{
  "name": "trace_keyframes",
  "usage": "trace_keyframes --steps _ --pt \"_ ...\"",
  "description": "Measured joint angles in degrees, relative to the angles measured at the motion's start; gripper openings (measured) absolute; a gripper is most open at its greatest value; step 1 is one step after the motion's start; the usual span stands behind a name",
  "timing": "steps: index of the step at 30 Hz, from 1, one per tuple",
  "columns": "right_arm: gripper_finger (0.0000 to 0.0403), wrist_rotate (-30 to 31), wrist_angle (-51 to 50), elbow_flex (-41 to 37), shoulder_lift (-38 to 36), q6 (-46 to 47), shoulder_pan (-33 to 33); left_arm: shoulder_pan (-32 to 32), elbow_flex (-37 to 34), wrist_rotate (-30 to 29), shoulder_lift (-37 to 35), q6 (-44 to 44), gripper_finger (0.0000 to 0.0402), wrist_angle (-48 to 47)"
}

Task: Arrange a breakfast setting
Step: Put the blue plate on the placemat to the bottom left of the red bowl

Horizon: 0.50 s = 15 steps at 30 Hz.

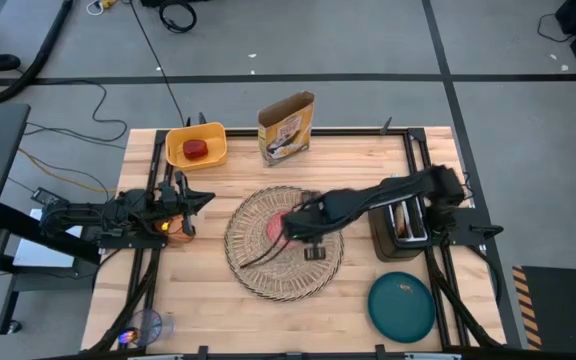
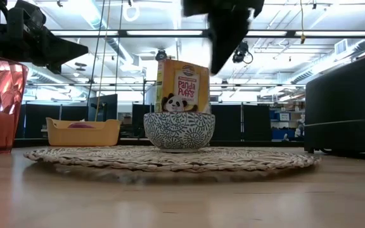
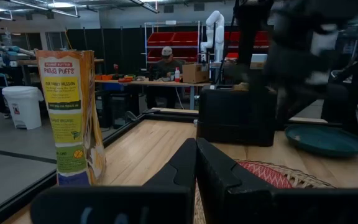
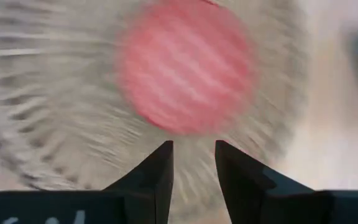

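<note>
Upright, bowl mid-placemat, right gripper fingers slightly parted (empty), left gripper fingers pressed together.

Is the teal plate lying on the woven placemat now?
No, the teal plate lies on bare wood near the table's corner, apart from the woven placemat.

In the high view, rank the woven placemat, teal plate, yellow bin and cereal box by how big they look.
1. Woven placemat, clearly largest.
2. Teal plate.
3. Yellow bin and cereal box: they look alike, so I leave them unranked.
</note>
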Motion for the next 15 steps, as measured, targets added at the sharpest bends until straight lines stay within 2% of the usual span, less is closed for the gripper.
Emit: trace_keyframes --steps 4,7,9,12,15 --pt "0.012 10.8 -11.1 0.0 -5.5 18.7 1.8 0.0 0.0 0.0 0.0 0.0 0.0016 0.0" --pt "0.0119 14.1 -20.0 0.0 -7.7 33.5 3.6 0.0 0.0 0.0 0.0 0.0 0.0016 0.0" --pt "0.0121 14.2 -24.9 -0.2 -8.5 43.9 5.0 0.0 0.0 0.0 0.0 0.0 0.0016 0.0" --pt "0.0131 11.4 -22.4 -3.0 -11.3 49.8 6.8 0.0 0.0 0.0 0.0 0.0 0.0016 0.0" --pt "0.0143 7.2 -24.3 -4.9 -13.3 55.6 8.7 0.0 0.0 0.0 0.0 0.0 0.0016 0.0"
